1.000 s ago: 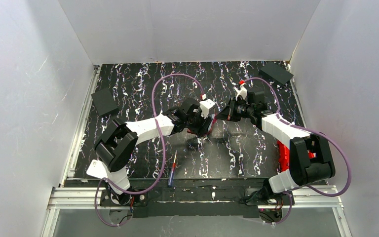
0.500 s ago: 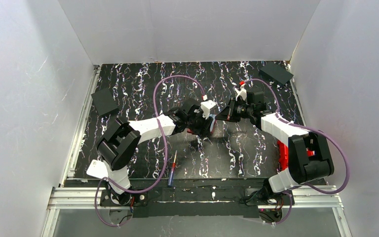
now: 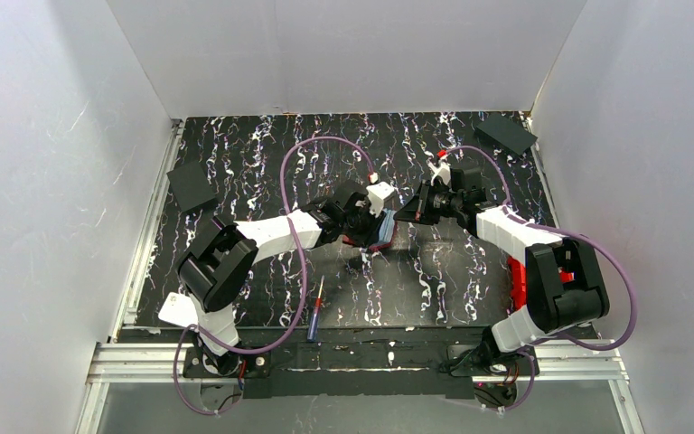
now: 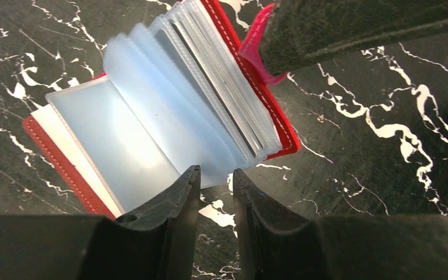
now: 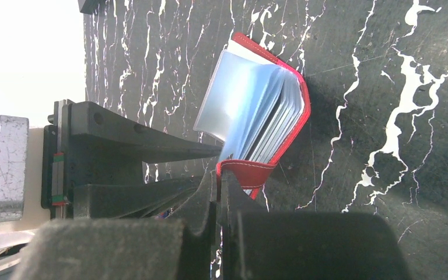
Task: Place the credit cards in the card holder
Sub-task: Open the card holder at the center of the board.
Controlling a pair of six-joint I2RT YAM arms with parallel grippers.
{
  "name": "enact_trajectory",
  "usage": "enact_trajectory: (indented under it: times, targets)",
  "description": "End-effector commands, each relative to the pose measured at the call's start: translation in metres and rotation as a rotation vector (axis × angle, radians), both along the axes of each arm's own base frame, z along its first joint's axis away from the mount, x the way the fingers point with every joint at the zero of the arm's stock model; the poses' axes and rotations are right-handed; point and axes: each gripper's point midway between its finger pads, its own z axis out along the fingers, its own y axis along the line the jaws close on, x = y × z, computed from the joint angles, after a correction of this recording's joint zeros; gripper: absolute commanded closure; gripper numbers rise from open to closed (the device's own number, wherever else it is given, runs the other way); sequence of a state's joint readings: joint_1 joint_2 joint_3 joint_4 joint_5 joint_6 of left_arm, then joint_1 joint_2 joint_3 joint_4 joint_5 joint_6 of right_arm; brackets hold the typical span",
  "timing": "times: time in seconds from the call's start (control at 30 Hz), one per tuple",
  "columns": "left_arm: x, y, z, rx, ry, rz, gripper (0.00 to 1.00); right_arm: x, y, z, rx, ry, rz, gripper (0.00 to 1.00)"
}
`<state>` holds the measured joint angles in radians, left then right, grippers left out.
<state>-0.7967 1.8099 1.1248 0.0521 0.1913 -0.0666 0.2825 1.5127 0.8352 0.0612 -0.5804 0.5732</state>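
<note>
While the card holder [image 4: 169, 111] is being held open over the middle of the table [image 4: 385, 146], the right gripper [image 5: 219, 178] is pinching its red tab. The left gripper [image 4: 216, 181] is hovering, narrowly parted, at the edge of a clear sleeve [image 4: 111, 134]. A pocket is seemingly being opened, so that edge needs catching next. Bare tabletop is lying all around.

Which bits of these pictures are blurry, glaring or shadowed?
Left wrist view: the clear sleeves of the card holder smear at their upper left edges. Right wrist view: the top left corner is blown out white. Top view: a dark shadow falls on the table under it.
</note>
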Motion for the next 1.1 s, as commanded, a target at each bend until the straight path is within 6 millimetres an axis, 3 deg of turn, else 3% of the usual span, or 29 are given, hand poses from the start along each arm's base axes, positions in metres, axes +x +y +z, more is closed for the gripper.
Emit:
enact_trajectory:
  times: [0.0,0.13,0.3,0.47,0.57,0.67,0.7,0.83,0.93,1.07]
  targets:
    - [0.011,0.01,0.004,0.032,-0.047,0.054,0.72,0.004,0.002,0.012,0.024,-0.046,0.016,0.99]
    - [0.01,0.008,0.002,0.029,-0.038,0.047,0.67,0.004,0.002,0.014,0.025,-0.05,0.016,0.99]
    - [0.018,0.016,0.0,0.066,-0.057,0.112,0.69,0.003,0.001,0.013,0.019,-0.051,0.015,0.99]
    - [0.033,0.072,-0.002,0.269,-0.036,0.443,0.67,0.002,-0.003,-0.003,-0.016,-0.039,0.013,0.99]
    - [0.026,0.089,0.006,0.273,0.055,0.549,0.61,0.002,-0.003,-0.007,-0.018,-0.038,0.027,0.99]
    - [0.019,0.085,0.023,0.154,0.173,0.564,0.53,0.004,-0.005,-0.011,-0.046,-0.044,0.039,0.98]
    - [0.017,0.08,0.036,0.087,0.192,0.553,0.51,0.004,-0.005,-0.011,-0.055,-0.045,0.045,0.98]
    - [0.001,0.026,0.086,-0.197,0.133,0.231,0.31,0.003,-0.005,-0.014,-0.061,-0.043,0.058,0.97]
    - [-0.006,0.012,0.083,-0.124,-0.12,0.046,0.29,0.003,-0.004,-0.013,-0.054,-0.041,0.063,0.98]
    - [0.0,0.006,0.068,-0.043,-0.215,-0.067,0.31,0.003,-0.004,-0.007,-0.05,-0.051,0.06,0.99]
